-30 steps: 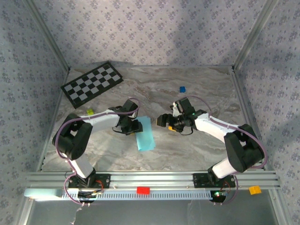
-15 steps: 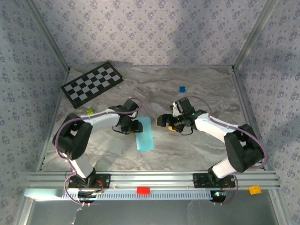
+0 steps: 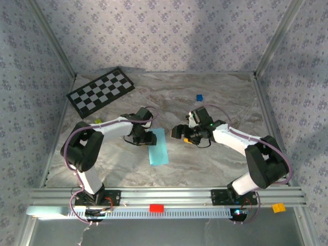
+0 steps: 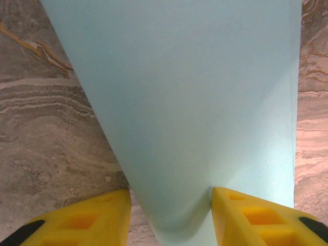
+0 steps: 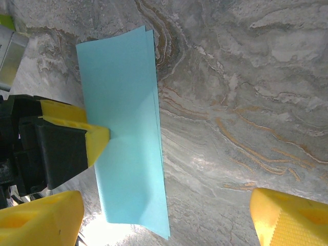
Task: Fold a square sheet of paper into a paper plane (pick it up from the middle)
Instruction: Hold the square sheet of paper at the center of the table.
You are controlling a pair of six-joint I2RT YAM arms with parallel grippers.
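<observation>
Sky-blue square sheet of paper (image 3: 158,147) is seen lying on the marble table (image 3: 220,97), between the two arms and doubled over into a narrow strip. Its long axis runs from the near side to the far side, slightly tilted.

The left gripper (image 3: 148,138) is set against the strip's left long edge, about midway along it. In the left wrist view the paper (image 4: 195,102) is bowed up between the yellow fingers (image 4: 102,215) and touches both inner faces. The jaws are part-closed, but it cannot be told whether the paper is actually clamped. From the right wrist camera, one left fingertip (image 5: 97,137) is seen resting on the paper (image 5: 125,128) at that edge.

The right gripper (image 3: 178,131) is held wide, with nothing between its fingers (image 5: 292,218). It sits near the strip's right edge but apart from it, so the paper lies to its left.

Left arm is judged nearer, being in contact. Any lift or next crease is judged to depend on that mid-edge contact, with the strip's ends free on both sides.
</observation>
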